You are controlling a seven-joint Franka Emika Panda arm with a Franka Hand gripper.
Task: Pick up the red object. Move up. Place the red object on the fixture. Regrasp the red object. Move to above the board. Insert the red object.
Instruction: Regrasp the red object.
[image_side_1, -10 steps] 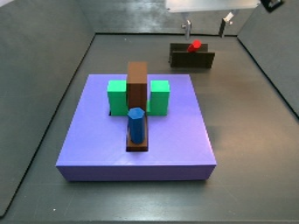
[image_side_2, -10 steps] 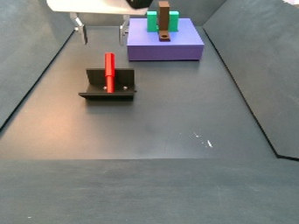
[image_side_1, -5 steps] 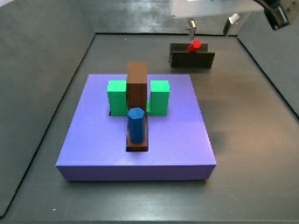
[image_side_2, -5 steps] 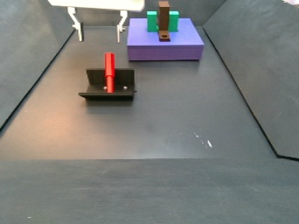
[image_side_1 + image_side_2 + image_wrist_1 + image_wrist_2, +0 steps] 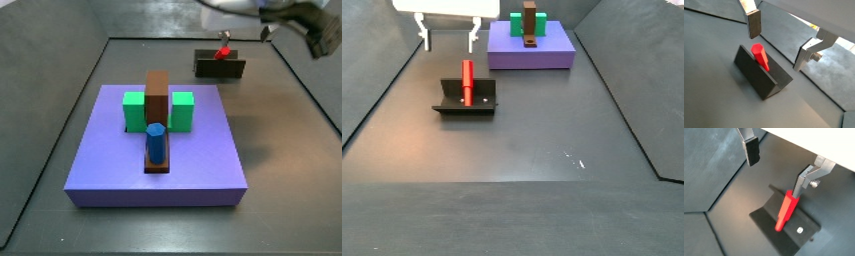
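Note:
The red object (image 5: 468, 82) is a short red peg lying across the dark fixture (image 5: 466, 102), one end propped on a raised edge. Both wrist views show it the same way, the red object (image 5: 760, 56) resting on the fixture (image 5: 763, 77), and again the red object (image 5: 787, 210) on the fixture (image 5: 794, 228). My gripper (image 5: 449, 38) hangs open above it with nothing between the fingers; it is also seen as the gripper (image 5: 779, 42) and the gripper (image 5: 777, 170). In a side view the gripper (image 5: 245, 30) is partly cut off by the frame edge. The purple board (image 5: 201, 160) lies apart from the fixture.
On the board stand two green blocks (image 5: 179, 110), a long brown slab (image 5: 158, 95) and a blue cylinder (image 5: 155, 142). Dark walls enclose the grey floor (image 5: 529, 150) on all sides. The board (image 5: 549, 52) sits near the far wall.
The open gripper has sunk a little lower above the fixture and shifted slightly sideways. The red object has stayed on the fixture.

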